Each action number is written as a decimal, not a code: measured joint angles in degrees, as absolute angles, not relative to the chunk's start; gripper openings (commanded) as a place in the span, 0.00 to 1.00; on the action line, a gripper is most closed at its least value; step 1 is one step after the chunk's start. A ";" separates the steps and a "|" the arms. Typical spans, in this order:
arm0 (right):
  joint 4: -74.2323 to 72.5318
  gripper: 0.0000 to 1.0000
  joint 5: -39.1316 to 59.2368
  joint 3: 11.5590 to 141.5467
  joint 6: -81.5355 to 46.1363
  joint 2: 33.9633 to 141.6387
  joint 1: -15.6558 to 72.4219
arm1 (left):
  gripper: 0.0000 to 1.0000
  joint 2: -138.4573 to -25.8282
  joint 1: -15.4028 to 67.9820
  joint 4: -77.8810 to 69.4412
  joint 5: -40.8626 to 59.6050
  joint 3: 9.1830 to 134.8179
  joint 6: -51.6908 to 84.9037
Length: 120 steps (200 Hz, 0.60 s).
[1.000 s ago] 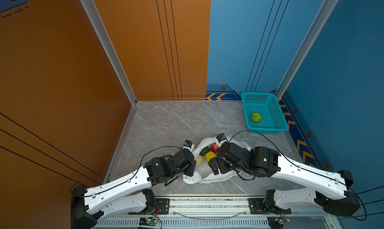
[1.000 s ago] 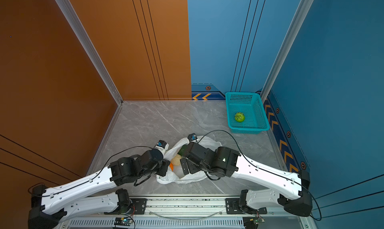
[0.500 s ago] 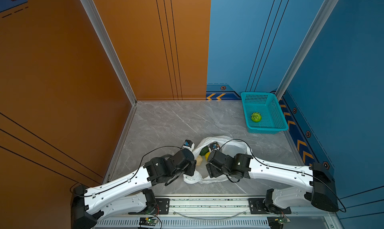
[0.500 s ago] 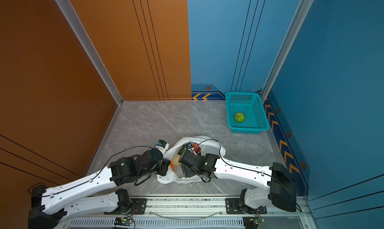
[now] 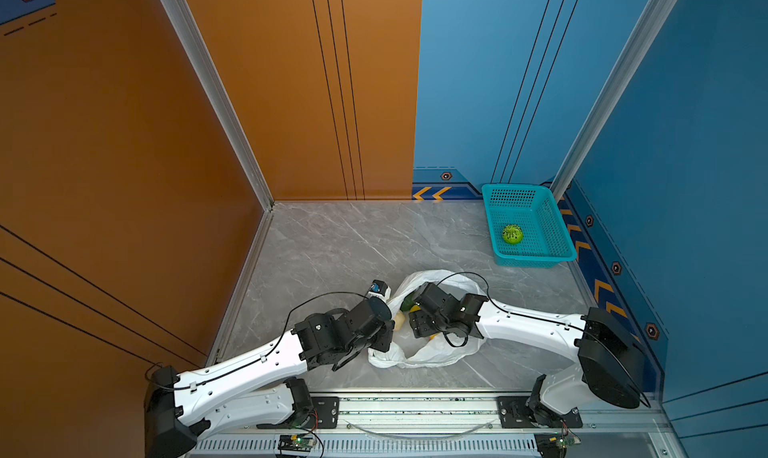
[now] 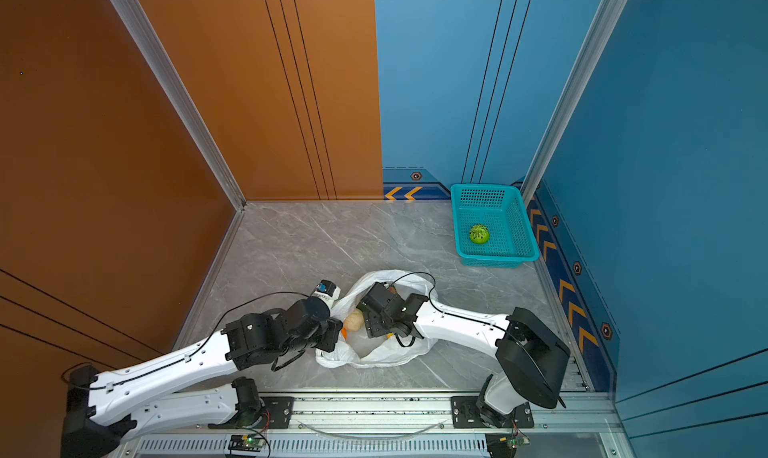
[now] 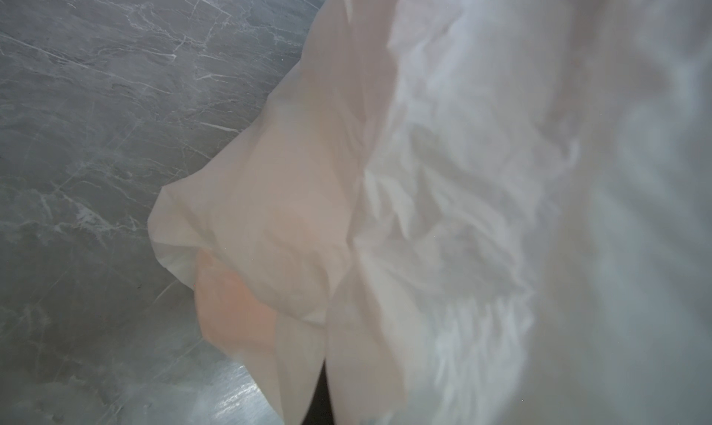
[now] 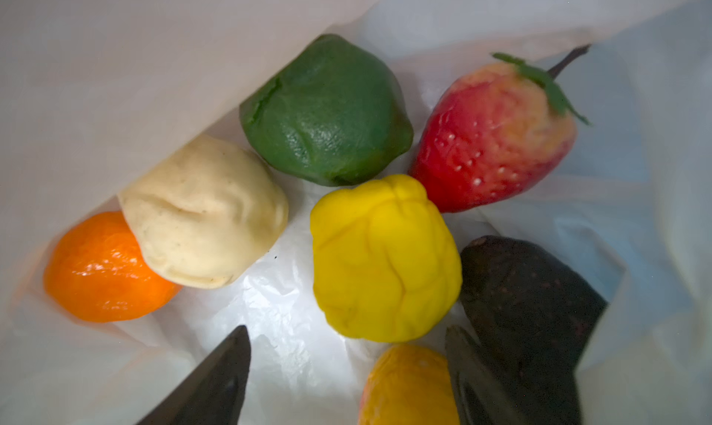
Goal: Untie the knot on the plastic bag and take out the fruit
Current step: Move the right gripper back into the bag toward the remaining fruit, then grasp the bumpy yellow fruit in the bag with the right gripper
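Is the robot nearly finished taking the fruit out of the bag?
Not nearly. Done: the plastic bag lies untied and open, and one green melon ball sits in the teal basket. In hand: the left gripper pinches the bag's edge while the right gripper, open, reaches inside. Left: seven fruits lie in the bag.

no text; yellow chevrons (image 5: pixel 432 193) on skirting (image 5: pixel 459 191)
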<state>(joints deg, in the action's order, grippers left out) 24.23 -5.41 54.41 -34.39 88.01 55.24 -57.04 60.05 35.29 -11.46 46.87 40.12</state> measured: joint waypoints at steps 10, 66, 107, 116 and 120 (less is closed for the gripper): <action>23.81 0.81 -4.82 54.43 -33.80 88.64 54.46 | 0.00 -57.36 60.07 35.31 -11.46 46.87 40.12; 22.90 0.83 -2.46 56.73 -31.09 93.93 52.31 | 0.00 -58.15 60.23 35.27 -11.27 46.87 40.12; 22.87 0.71 -1.91 58.92 -30.72 97.78 51.99 | 0.00 -58.48 60.23 34.89 -11.27 46.87 40.12; 22.92 0.65 -1.85 58.96 -30.17 98.15 51.83 | 0.00 -58.52 60.23 34.85 -11.27 46.87 40.12; 22.90 0.63 -1.80 58.98 -30.48 98.24 51.77 | 0.00 -58.52 60.23 34.85 -11.27 46.87 40.12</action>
<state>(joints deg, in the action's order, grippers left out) 22.90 -1.80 58.98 -30.48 98.24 51.77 -58.52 60.23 34.85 -11.27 46.87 40.12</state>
